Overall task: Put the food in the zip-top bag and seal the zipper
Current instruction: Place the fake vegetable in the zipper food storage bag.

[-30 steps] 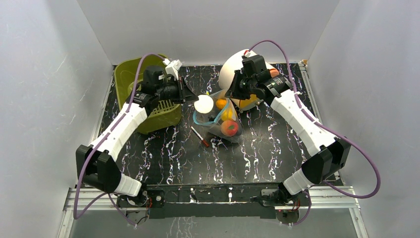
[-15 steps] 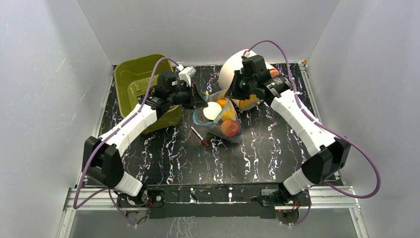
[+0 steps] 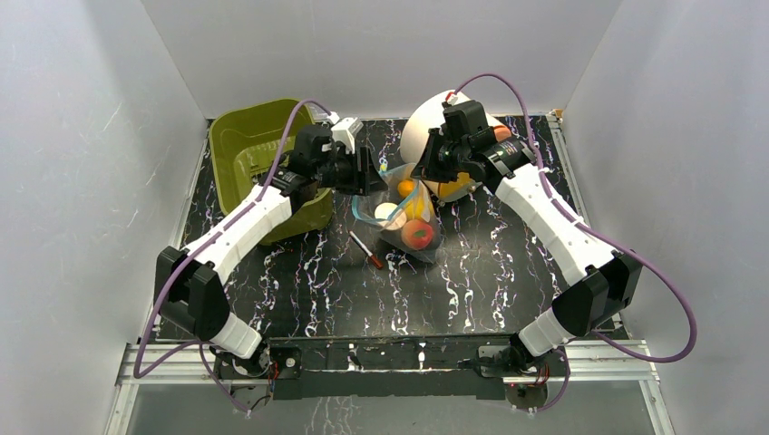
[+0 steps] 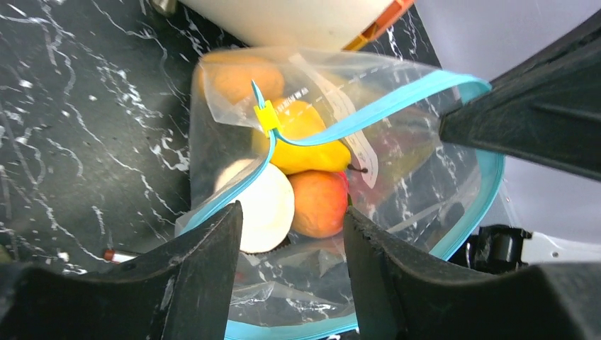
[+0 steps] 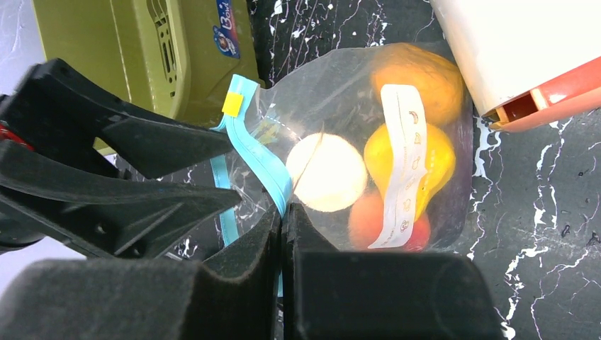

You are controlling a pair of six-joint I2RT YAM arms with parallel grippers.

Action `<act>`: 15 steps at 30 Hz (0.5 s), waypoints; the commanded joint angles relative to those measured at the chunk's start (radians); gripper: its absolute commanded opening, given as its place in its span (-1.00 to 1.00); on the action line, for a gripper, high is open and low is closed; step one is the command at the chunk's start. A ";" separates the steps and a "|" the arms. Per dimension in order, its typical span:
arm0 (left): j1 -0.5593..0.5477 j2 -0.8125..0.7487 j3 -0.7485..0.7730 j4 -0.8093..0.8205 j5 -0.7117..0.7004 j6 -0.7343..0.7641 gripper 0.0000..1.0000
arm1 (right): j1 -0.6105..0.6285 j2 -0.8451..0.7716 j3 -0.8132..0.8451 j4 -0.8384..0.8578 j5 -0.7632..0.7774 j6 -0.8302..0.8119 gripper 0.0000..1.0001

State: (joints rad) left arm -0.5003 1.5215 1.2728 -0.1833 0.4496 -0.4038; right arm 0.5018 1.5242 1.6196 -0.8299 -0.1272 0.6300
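Left claw (image 4: 290,216) is open: its two black fingers (image 4: 191,283) stand apart with a gap, and nothing is held between them. It hangs just above the mouth of the clear crinkly plastic zip-top bag (image 3: 397,240), a little above the middle of the top view. Right claw (image 5: 282,212) is shut tight, and it pinches the teal-blue zipper strip (image 5: 259,159) at the bag's mouth, so that side of the mouth is held up. The other side of the strip curves round lower down, so the mouth gapes open. A small yellow slider (image 4: 267,117) sits on the strip. The bag lies on the black table with white veins (image 3: 345,290), near the middle of the top view and between the two claws. Four toy foods can be seen in the bag, packed close together: a white ball (image 4: 266,205) near the mouth, a red and orange peach (image 4: 319,204) touching it, a yellow fruit (image 4: 305,142), and an orange fruit (image 4: 237,78) at the closed end. A long white paper label (image 5: 400,163) runs across the bag over the yellow fruit. Just left of the bag in the top view stands an olive-green plastic basket (image 3: 245,145), and the left arm passes over its edge. A big white round thing with an orange part (image 3: 422,122) sits just behind the bag, near the top of the view. A thin pen with a red tip (image 3: 365,248) lies on the table just beside the bag, to its lower left and outside it.
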 commanded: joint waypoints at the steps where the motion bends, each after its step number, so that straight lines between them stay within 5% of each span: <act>1: 0.000 -0.039 0.087 -0.080 -0.130 0.032 0.07 | -0.002 -0.050 0.000 0.078 -0.001 -0.010 -1.00; 15: 0.070 -0.042 0.240 -0.324 -0.456 -0.024 0.13 | -0.002 -0.055 -0.008 0.075 0.014 -0.026 -1.00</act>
State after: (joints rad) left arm -0.4599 1.5208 1.4544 -0.4061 0.1154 -0.3943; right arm 0.5018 1.5173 1.6070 -0.8223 -0.1261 0.6243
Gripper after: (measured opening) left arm 0.556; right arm 0.010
